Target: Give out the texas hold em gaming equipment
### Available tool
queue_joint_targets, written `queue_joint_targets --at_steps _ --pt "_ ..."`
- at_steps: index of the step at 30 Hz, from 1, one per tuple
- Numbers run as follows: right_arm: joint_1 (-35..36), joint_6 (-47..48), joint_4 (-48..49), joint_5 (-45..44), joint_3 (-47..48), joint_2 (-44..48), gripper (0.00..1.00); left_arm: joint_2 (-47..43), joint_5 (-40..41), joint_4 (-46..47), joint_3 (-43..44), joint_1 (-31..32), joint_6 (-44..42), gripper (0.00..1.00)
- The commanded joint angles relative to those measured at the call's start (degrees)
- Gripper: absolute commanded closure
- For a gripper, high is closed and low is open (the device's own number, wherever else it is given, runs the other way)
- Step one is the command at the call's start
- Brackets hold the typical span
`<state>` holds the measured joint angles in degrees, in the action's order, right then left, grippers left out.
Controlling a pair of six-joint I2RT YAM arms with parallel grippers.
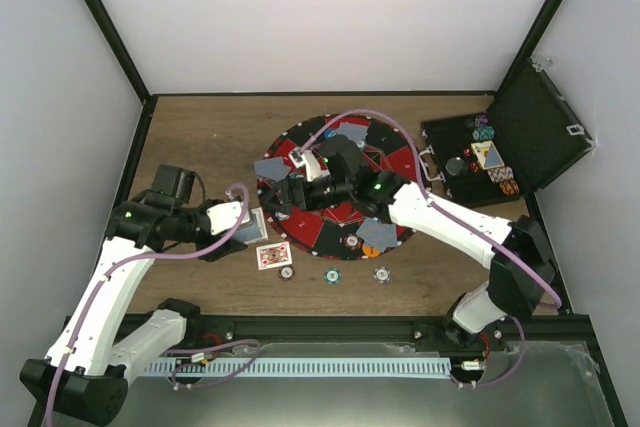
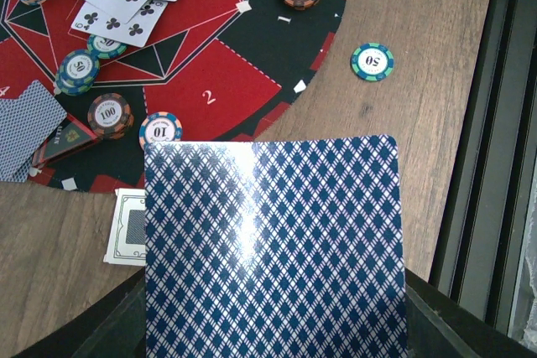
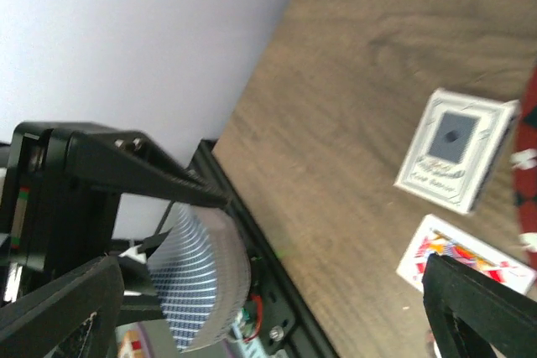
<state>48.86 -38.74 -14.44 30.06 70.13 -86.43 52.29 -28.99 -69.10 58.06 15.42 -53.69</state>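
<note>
Playing cards (image 1: 270,167) lie on the round poker mat (image 1: 395,162), poker chips (image 1: 332,275) just beside it. Left wrist view: the left gripper (image 2: 273,337) clamps a blue-backed deck of cards beside the mat, presumably for dealing. Right wrist view: the right gripper (image 3: 273,278) is spread, empty.

My bench: a brown wood-grain tabletop (image 1: 210,137) boxed in by plain white walls.
The white back wall (image 1: 320,17) meets the counter's far edge; white side walls (image 1: 50,147) line its left and right edges. Black metal frame posts (image 1: 104,22) slant up from both far corners, and a black rail (image 1: 330,320) runs along the near edge. Light is soft and even.
</note>
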Motion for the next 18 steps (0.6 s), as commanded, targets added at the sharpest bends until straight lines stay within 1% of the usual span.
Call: queue_joint_targets --at_steps 1,5,12,15,18 --pt "1.78 -6.05 6.36 7.48 -1.64 -1.37 0.01 -0.54 -1.57 0.48 0.74 -0.04 -0.5 0.95" --pt "2.84 -8.35 9.9 9.31 -3.35 -2.34 0.03 -0.36 -1.59 0.5 1.03 -0.04 -0.37 0.95" --pt "6.51 -9.51 10.09 7.6 -1.6 -4.79 0.03 -0.66 -1.6 0.14 1.33 -0.04 -0.01 0.95" --pt "7.08 -10.2 11.13 7.23 -1.9 -5.12 0.03 -1.09 -1.43 0.11 0.8 -0.04 -0.08 0.95" --pt "7.49 -9.92 10.06 6.43 -1.36 -5.39 0.02 -1.14 -1.4 0.3 0.56 -0.04 0.15 0.95"
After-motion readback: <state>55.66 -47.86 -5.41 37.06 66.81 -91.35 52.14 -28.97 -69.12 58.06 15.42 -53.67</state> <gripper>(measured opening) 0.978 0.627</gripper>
